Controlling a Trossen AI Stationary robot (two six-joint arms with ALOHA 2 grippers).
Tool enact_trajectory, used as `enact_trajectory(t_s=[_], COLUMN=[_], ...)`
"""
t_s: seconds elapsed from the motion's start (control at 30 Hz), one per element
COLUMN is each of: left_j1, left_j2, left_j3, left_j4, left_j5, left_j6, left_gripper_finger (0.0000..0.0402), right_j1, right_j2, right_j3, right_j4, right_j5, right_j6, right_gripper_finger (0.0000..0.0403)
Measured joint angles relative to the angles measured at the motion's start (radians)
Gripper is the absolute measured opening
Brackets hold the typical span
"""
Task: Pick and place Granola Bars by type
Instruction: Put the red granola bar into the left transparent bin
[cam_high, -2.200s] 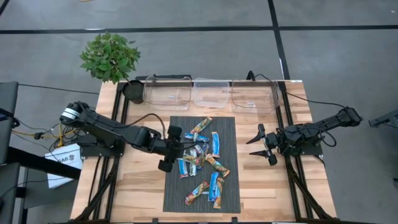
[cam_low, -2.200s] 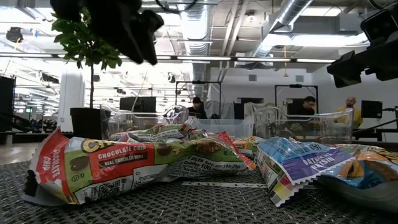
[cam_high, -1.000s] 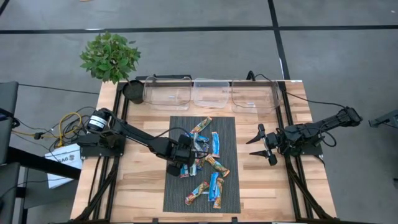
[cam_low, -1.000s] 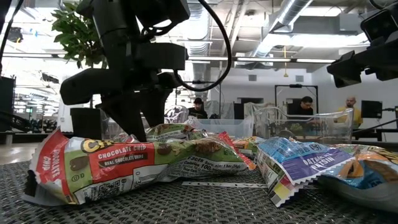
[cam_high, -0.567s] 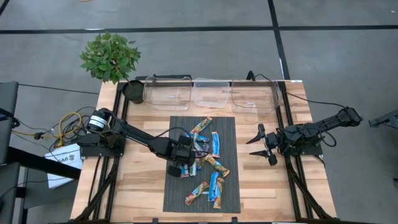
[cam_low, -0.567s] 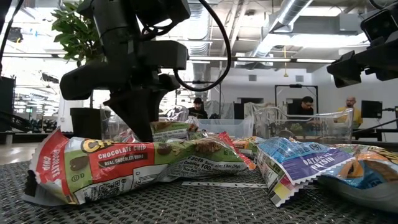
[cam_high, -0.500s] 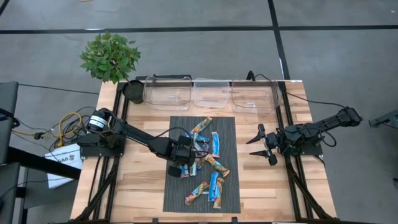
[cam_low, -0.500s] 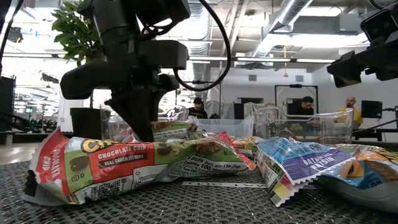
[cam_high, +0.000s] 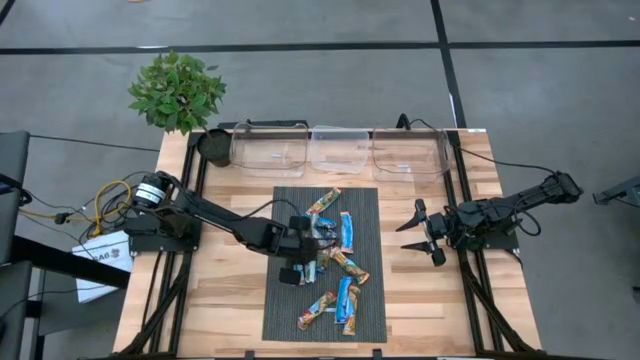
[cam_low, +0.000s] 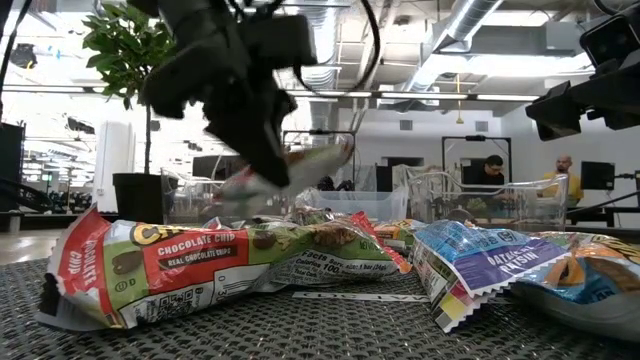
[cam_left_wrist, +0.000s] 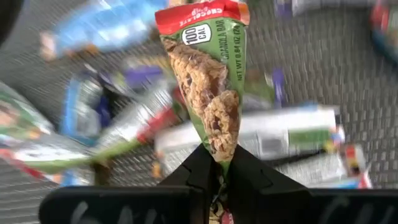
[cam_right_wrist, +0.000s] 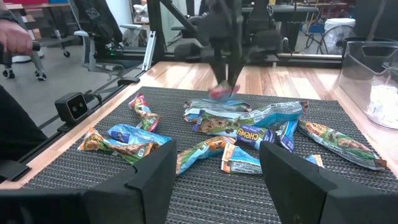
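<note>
Several granola bars in blue, green-red and silvery wrappers lie scattered on a dark mat in the middle of the table. My left gripper hangs over the pile's left part, shut on a green bar with a red end. That bar also shows lifted in the low view and the right wrist view. My right gripper waits open at the table's right, off the mat, its fingers holding nothing. My left gripper pinches the green bar's near end between its two fingers. The fingers come slanting down from the table's left and lie along the bar. The bar sticks out beyond the fingertips, red end farthest, lifted clear of the pile.
Three clear bins stand in a row along the far edge. A potted plant sits at the far left corner. Bare wood lies on both sides of the mat. People show in the room behind.
My left gripper has shut on the green bar in the pile, then risen with it and rolled somewhat. The bar has come up clear of the other bars, which stay where they were.
</note>
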Motion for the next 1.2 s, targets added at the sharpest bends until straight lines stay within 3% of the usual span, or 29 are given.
enact_trajectory(t_s=[0.33, 0.73, 1.0, 1.2], left_j1=[0.057, 0.100, 0.101, 0.101], left_j2=[-0.094, -0.136, -0.135, -0.135], left_j3=[0.000, 0.001, 0.001, 0.001], left_j4=[0.291, 0.722, 0.746, 0.739], left_j5=[-0.130, -0.164, -0.167, -0.272], left_j6=[-0.068, -0.070, -0.096, -0.095], left_gripper_finger=[0.0015, 0.0015, 0.0017, 0.0017], right_j1=[0.000, 0.000, 0.000, 0.000], right_j2=[0.000, 0.000, 0.000, 0.000], right_j3=[0.000, 0.000, 0.000, 0.000], right_j4=[0.001, 0.001, 0.000, 0.001], right_j5=[0.000, 0.000, 0.000, 0.000], right_j6=[0.000, 0.000, 0.000, 0.000], right_gripper_finger=[0.0221, 0.0221, 0.0221, 0.0221])
